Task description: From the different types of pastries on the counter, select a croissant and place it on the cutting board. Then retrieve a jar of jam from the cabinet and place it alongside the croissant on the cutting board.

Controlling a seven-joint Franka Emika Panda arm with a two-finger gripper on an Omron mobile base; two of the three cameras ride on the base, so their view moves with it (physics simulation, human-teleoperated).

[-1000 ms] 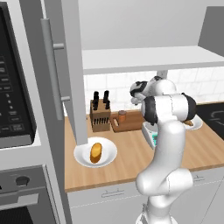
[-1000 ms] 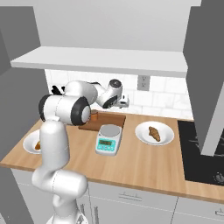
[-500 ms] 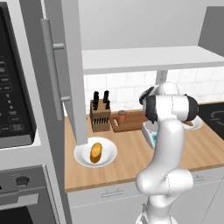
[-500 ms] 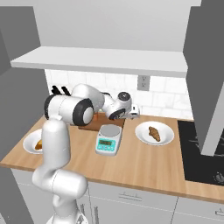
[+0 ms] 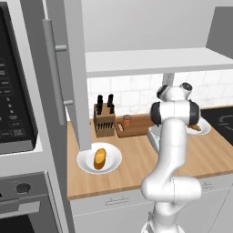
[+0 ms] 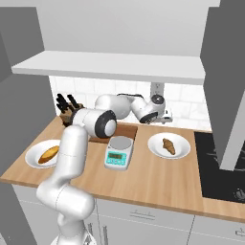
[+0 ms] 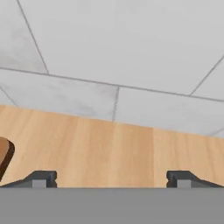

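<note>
The golden-brown croissant point(image 6: 167, 146) lies on a white plate point(image 6: 155, 149) on the counter point(image 6: 158, 182), right of centre. My gripper point(image 6: 166, 116) hovers just behind that plate, near the tiled wall. In the hand view the gripper point(image 7: 111, 178) is open and empty, its fingertips point(image 7: 41, 178) wide apart over bare counter point(image 7: 113, 144). The reddish-brown jar of jam point(image 5: 126, 121) stands on the mid-brown cutting board point(image 5: 139, 125) beside the knife block. The cutting board point(image 6: 125, 130) is partly hidden by my arm. The orange-yellow roll point(image 5: 99, 158) rests on a second plate. The cabinet door point(image 5: 68, 68) is open.
A knife block point(image 5: 104, 120) stands at the back left of the counter. A small kitchen scale point(image 6: 118, 152) sits between the cutting board and the croissant plate. A black cooktop point(image 6: 225, 158) borders the counter on the right. A microwave point(image 5: 13, 100) is at far left.
My hand has swung right, from over the cutting board, past the scale, to behind the croissant plate. The jar, pastries and plates have not moved.
</note>
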